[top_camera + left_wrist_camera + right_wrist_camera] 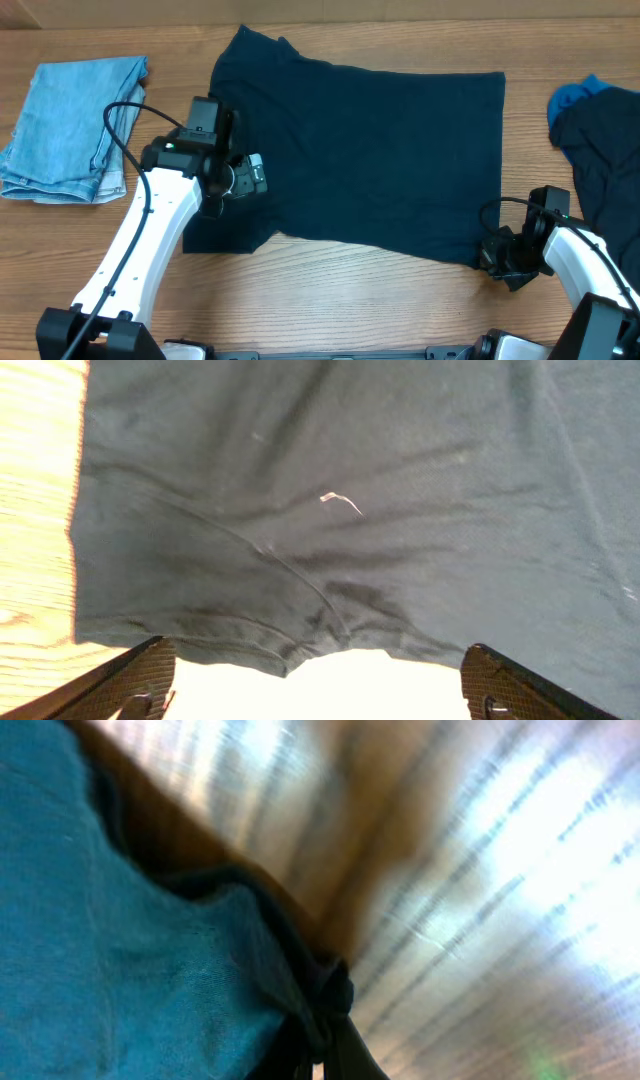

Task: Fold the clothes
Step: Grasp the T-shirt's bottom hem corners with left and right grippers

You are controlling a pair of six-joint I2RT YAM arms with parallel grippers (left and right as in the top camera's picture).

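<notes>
Right fingers [347, 1058] pinch clothes [370, 150] corner, seen from right wrist and overhead.

Right wrist view: blurred throughout; clothes [120, 940] edge smeared, lower centre. Dark pile [612, 150]: cut off, overhead right edge. Left end effector [320, 682]: fingers cropped, bottom corners.
</notes>
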